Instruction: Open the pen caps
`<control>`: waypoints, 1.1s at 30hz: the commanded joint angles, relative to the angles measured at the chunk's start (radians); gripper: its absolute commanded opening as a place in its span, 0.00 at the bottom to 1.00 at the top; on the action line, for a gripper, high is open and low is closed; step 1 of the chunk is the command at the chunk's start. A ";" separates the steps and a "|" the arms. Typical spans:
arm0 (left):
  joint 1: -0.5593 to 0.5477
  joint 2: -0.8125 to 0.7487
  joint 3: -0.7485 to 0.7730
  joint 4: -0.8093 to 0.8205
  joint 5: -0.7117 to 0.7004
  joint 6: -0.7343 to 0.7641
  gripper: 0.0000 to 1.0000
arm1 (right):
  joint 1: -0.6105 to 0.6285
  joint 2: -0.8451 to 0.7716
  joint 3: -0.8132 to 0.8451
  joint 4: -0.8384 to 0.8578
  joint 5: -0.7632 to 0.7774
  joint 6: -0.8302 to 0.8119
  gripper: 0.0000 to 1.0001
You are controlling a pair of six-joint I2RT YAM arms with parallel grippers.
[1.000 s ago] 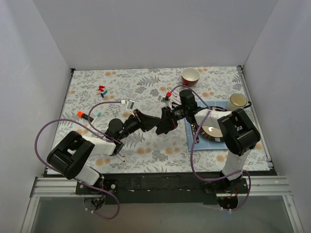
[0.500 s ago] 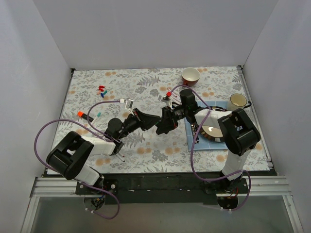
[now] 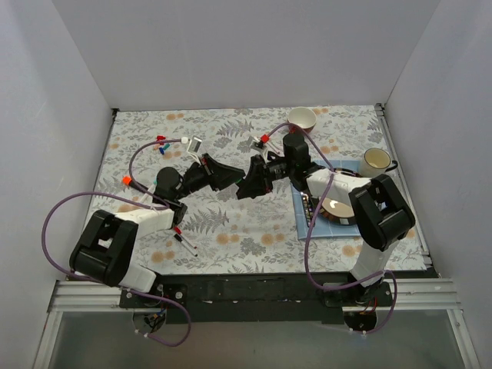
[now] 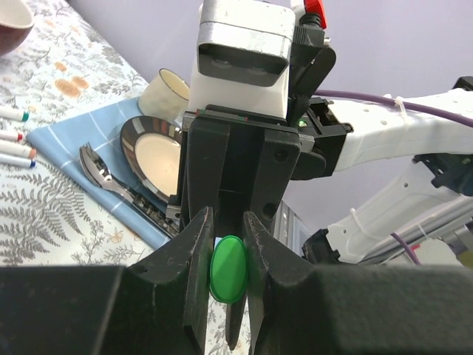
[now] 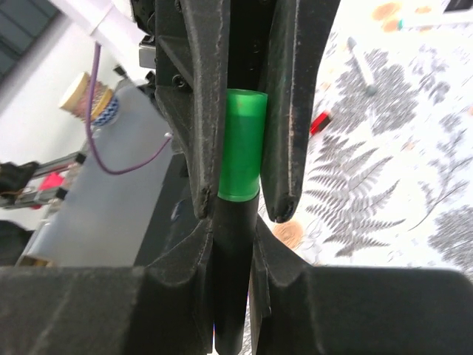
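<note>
My left gripper (image 3: 229, 177) and right gripper (image 3: 247, 183) meet tip to tip above the middle of the table. In the left wrist view the left gripper (image 4: 228, 270) is shut on a green pen cap (image 4: 228, 268). In the right wrist view the right gripper (image 5: 235, 248) is shut on the pen's dark barrel (image 5: 235, 274), and the green cap (image 5: 242, 144) sits on its end between the left gripper's fingers (image 5: 295, 111). Loose red and blue caps (image 3: 161, 143) and an orange cap (image 3: 126, 181) lie at the left. Other pens (image 4: 15, 140) lie by the blue cloth.
A blue cloth (image 3: 307, 224) at the right holds a plate (image 3: 336, 207) and grey cutlery (image 4: 111, 181). A cream cup (image 3: 374, 161) and a red bowl (image 3: 302, 121) stand behind. Two pens (image 3: 183, 240) lie near the left arm. White walls enclose the table.
Both grippers, still joined on the pen, have moved away from the bases and a little left. The left arm swung left, uncovering two pens on the table near it.
</note>
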 commanded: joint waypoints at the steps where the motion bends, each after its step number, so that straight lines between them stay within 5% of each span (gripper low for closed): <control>1: 0.192 -0.130 0.138 0.166 -0.093 -0.062 0.00 | -0.030 -0.006 -0.060 -0.170 -0.097 -0.087 0.01; 18: 0.443 -0.130 0.145 0.082 -0.025 -0.087 0.00 | -0.030 -0.019 -0.037 -0.257 -0.082 -0.171 0.01; 23: 0.571 -0.095 0.170 -0.306 -0.147 -0.039 0.00 | -0.035 -0.034 0.068 -0.611 0.153 -0.435 0.01; 28: 0.646 0.107 0.317 -0.636 -0.191 0.007 0.00 | -0.039 -0.080 0.095 -0.685 0.346 -0.538 0.01; 33: 0.694 0.256 0.410 -0.734 -0.210 0.057 0.00 | -0.047 -0.120 0.092 -0.693 0.384 -0.564 0.01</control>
